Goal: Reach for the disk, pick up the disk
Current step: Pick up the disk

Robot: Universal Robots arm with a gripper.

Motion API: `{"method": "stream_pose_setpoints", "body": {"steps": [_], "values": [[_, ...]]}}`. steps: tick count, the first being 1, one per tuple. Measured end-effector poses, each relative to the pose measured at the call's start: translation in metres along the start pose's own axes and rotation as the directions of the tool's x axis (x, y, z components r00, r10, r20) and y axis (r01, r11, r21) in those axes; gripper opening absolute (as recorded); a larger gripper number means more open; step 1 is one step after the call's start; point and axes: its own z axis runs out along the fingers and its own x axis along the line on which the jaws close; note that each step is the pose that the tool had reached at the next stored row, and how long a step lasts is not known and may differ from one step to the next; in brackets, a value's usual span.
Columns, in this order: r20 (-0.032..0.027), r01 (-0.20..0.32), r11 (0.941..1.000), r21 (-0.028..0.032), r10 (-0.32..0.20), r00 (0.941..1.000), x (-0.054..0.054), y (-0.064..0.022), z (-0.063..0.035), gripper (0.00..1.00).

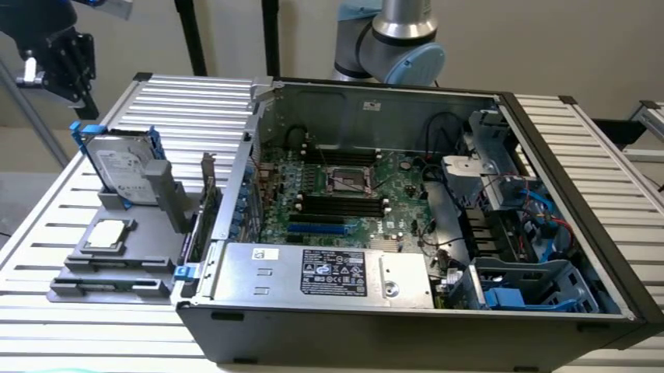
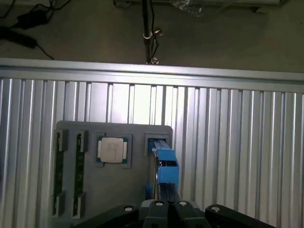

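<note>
Disk [image 1: 117,165] stands on edge in a slot of the grey holder [image 1: 155,242] on the ribbed desk [image 1: 36,233], just beside the open computer case [image 1: 415,330]. Gripper [image 1: 64,81] hangs above, apart from it; whether released or clenched cannot be told.

Pincer [image 1: 68,78] high at the exterior view's left, apparently pointing downward.

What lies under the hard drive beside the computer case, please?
The hard drive stands on edge in the grey holder, which rests on the slatted table. The holder hides its lower edge.
</note>
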Motion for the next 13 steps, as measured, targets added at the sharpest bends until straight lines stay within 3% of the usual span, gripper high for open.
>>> {"method": "stream_pose_setpoints", "body": {"steps": [13], "values": [[0.0012,0.000,1.0000,-0.0001,0.000,1.0000,-0.0013,0.0041,0.0001,0.11]]}}
